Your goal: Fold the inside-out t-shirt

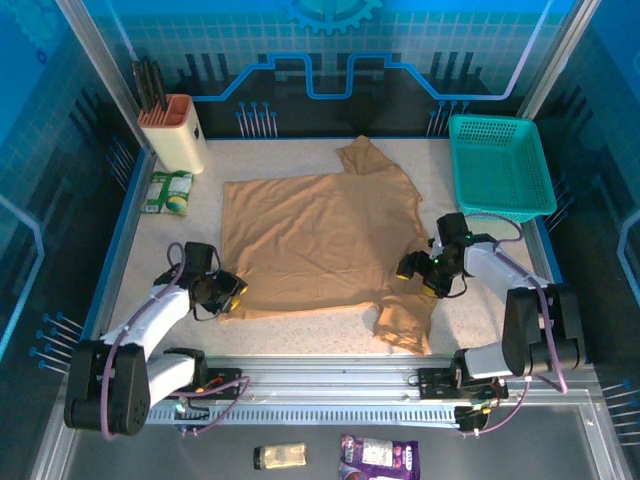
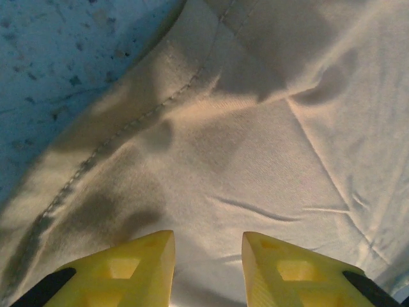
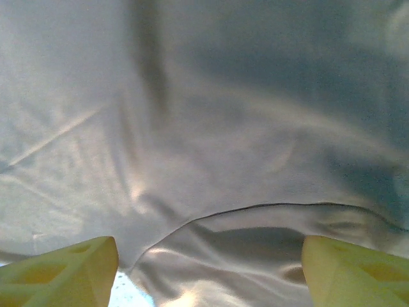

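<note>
Your left gripper [image 2: 208, 242] has its yellow fingers [image 2: 128, 272] parted, with nothing pinched between them. They sit just above the stitched hem at the near left corner of the tan soft-fabric t-shirt [image 1: 310, 240]. Your right gripper [image 3: 209, 248] has its fingers [image 3: 64, 268] spread wider, released, over a fold at the shirt's right edge. The shirt lies spread wide across the middle of the speckled white tabletop [image 1: 255, 160], with one sleeve pointing far and the other near right. A teal plastic mesh basket [image 1: 500, 165] stands at far right, and an orange-and-cream knife block [image 1: 175, 130] at far left.
</note>
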Action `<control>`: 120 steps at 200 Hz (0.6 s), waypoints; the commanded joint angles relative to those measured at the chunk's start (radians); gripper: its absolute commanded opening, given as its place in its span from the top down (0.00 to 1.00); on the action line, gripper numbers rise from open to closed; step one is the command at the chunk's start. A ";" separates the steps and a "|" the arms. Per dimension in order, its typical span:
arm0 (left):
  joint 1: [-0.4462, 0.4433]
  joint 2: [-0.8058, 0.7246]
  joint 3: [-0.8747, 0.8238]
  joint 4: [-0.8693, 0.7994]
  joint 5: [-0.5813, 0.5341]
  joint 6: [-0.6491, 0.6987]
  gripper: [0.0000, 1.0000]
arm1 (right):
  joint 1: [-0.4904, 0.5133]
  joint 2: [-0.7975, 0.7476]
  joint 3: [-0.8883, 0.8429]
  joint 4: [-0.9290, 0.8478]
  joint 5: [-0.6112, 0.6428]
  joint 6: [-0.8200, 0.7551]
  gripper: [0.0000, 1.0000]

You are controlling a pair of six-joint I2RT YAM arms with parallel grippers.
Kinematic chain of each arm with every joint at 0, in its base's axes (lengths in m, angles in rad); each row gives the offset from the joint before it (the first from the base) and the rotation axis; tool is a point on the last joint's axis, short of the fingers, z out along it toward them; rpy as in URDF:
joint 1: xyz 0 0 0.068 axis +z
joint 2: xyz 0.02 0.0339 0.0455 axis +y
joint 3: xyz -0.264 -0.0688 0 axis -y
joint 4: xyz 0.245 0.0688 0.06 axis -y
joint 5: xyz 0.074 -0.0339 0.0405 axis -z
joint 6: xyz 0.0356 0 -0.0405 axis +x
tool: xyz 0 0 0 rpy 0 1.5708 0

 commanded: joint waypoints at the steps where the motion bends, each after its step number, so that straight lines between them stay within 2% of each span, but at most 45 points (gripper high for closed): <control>1: 0.001 0.021 0.016 0.009 0.008 0.049 0.63 | -0.027 0.026 -0.037 0.000 0.053 0.061 0.23; 22: 0.031 -0.009 -0.016 -0.021 -0.020 0.043 0.58 | -0.029 0.015 -0.084 -0.003 0.102 0.150 0.23; 50: 0.092 -0.078 -0.079 -0.048 -0.012 0.052 0.57 | -0.029 -0.013 -0.096 -0.101 0.234 0.262 0.22; 120: 0.113 -0.207 -0.072 -0.150 -0.049 0.067 0.58 | 0.025 -0.124 -0.114 -0.170 0.200 0.350 0.24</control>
